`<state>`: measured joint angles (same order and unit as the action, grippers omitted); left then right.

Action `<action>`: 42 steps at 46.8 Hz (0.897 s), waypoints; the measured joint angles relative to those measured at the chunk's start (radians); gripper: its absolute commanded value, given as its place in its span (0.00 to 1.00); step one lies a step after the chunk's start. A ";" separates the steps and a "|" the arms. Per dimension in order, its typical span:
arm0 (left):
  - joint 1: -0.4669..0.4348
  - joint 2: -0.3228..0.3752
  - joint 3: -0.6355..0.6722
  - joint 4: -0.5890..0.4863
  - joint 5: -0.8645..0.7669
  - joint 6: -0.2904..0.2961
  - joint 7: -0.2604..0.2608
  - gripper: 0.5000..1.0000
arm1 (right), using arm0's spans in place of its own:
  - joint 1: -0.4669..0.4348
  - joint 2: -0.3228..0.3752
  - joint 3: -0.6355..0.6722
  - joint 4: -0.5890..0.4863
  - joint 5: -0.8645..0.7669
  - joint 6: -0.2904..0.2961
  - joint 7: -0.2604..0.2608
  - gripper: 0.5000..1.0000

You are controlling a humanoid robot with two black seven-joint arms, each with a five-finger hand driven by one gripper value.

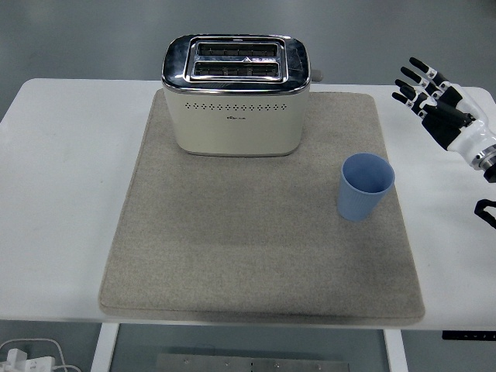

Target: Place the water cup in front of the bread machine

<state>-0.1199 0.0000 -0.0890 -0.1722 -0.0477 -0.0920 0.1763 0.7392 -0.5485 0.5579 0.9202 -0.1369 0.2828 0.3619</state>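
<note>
Right hand (446, 97): in at the far right edge of the picture, up over the white surface (54, 194), palm turned toward the middle.
Fingers (418, 75): spread and loose, tips pointing up and left, nothing between them.
Cup (365, 186): blue, upright, mouth open to the camera, standing on the right part of the mat, below and left of the fingers and well apart from them.
Toaster (237, 94): cream body with a shiny chrome top and two slots, sitting at the far end of the mat, well left of the fingers and about level with them.
Cup against toaster: the cup stands off the toaster's right front corner, nearer the camera, with bare mat between the two; the stretch of mat straight before the toaster's face is bare.
Mat (232, 256): grey-beige felt, covering most of the middle of the surface, its right edge lying just left of the hand.
Wrist: white cuff and a black joint run out of the picture at the right edge; how the arm sits beyond that I cannot really tell.
Cable (31, 355): white, with a plug block, at the bottom left corner below the surface edge, far from the fingers.
</note>
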 measured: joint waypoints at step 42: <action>0.000 0.000 0.002 0.000 0.000 0.000 0.000 1.00 | -0.115 -0.126 -0.003 0.022 -0.311 0.079 0.114 0.86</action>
<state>-0.1197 0.0000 -0.0874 -0.1718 -0.0477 -0.0921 0.1764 0.6240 -0.6741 0.5552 0.9420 -0.4480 0.3622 0.4757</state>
